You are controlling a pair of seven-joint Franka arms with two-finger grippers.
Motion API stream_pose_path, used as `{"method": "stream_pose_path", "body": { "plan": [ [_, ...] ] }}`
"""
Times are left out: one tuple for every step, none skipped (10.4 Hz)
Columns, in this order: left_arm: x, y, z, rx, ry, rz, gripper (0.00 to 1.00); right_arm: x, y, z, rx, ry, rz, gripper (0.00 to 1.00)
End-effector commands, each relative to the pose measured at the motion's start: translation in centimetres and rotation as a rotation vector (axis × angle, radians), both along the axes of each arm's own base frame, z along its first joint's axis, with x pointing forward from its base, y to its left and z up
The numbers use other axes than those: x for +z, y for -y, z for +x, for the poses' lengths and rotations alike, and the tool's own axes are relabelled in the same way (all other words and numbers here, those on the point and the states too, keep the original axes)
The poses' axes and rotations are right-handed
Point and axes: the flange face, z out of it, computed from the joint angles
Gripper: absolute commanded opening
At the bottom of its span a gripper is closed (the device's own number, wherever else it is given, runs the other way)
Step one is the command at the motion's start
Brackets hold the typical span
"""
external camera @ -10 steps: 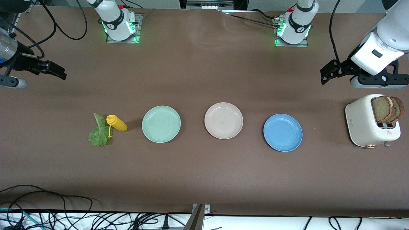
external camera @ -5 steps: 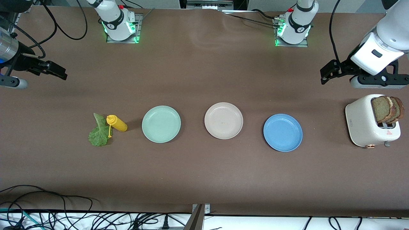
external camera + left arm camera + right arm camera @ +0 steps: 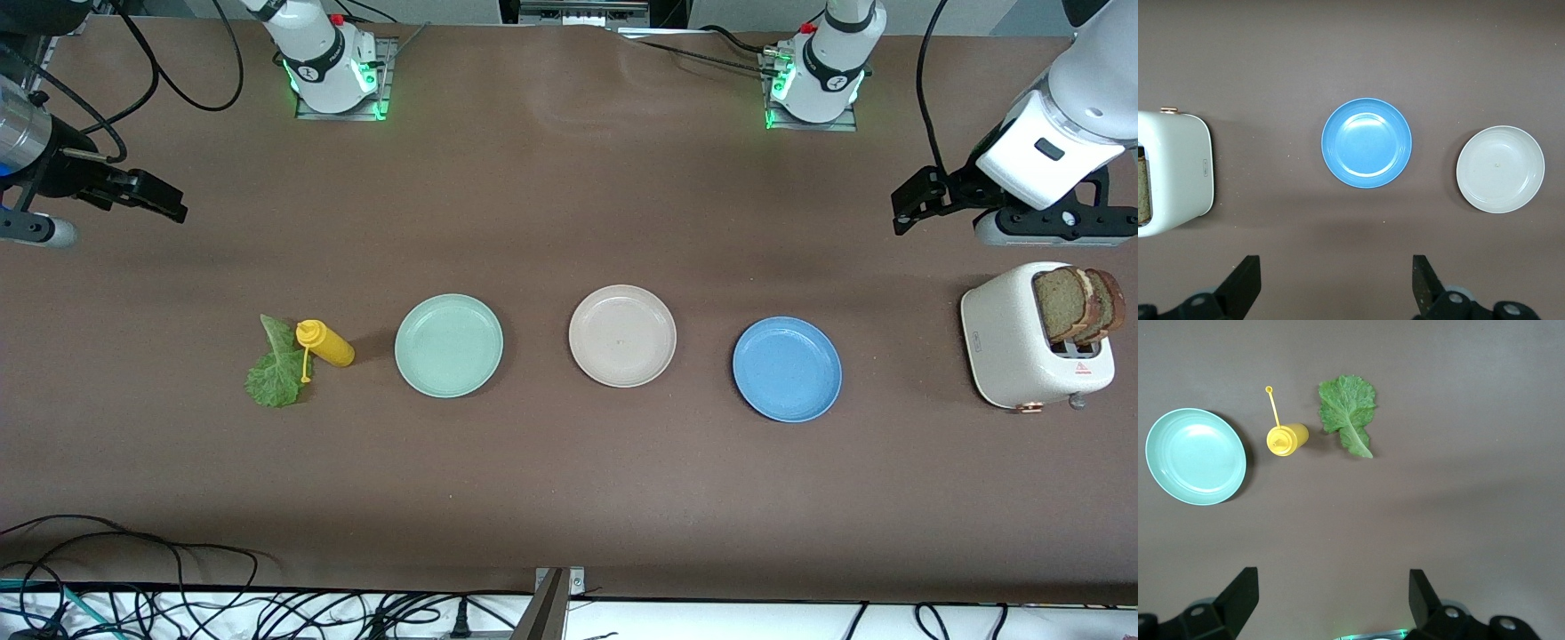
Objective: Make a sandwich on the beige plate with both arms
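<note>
The beige plate (image 3: 622, 336) (image 3: 1500, 169) sits bare in the middle of the table, between a mint-green plate and a blue one. Two brown bread slices (image 3: 1077, 304) stand upright in a white toaster (image 3: 1022, 342) (image 3: 1175, 173) at the left arm's end. A green lettuce leaf (image 3: 277, 366) (image 3: 1348, 412) lies flat at the right arm's end, touching a yellow squeeze bottle (image 3: 326, 343) (image 3: 1286, 439). My left gripper (image 3: 905, 212) (image 3: 1336, 270) hangs open over bare table near the toaster. Over bare table near the lettuce, my right gripper (image 3: 171, 206) (image 3: 1331, 587) is open and holds nothing.
The mint-green plate (image 3: 449, 345) (image 3: 1195, 456) lies beside the bottle. The blue plate (image 3: 787, 369) (image 3: 1367, 143) lies between the beige plate and the toaster. Cables run along the table edge nearest the front camera.
</note>
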Motion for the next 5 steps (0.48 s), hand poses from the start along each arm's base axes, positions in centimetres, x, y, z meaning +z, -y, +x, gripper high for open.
{"method": "stream_pose_path", "body": {
  "plan": [
    [0.41, 0.06, -0.06, -0.007, -0.008, -0.022, 1.0, -0.66, 0.13, 0.49, 0.007, -0.01, -0.002, 1.0],
    [0.39, -0.11, -0.05, -0.004, -0.01, -0.022, 1.0, -0.67, 0.05, 0.47, 0.009, -0.012, -0.002, 1.0],
    [0.39, -0.12, -0.05, -0.004, -0.01, -0.022, 1.0, -0.98, 0.14, 0.53, 0.009, -0.018, -0.002, 1.0],
    [0.48, -0.2, -0.02, -0.003, -0.007, -0.022, 1.0, -1.1, 0.12, 0.48, 0.019, -0.02, 0.0, 1.0],
    [0.43, -0.23, 0.08, -0.003, -0.003, -0.02, 1.0, -1.14, 0.21, 0.43, 0.025, -0.025, 0.001, 1.0]
  ]
}}
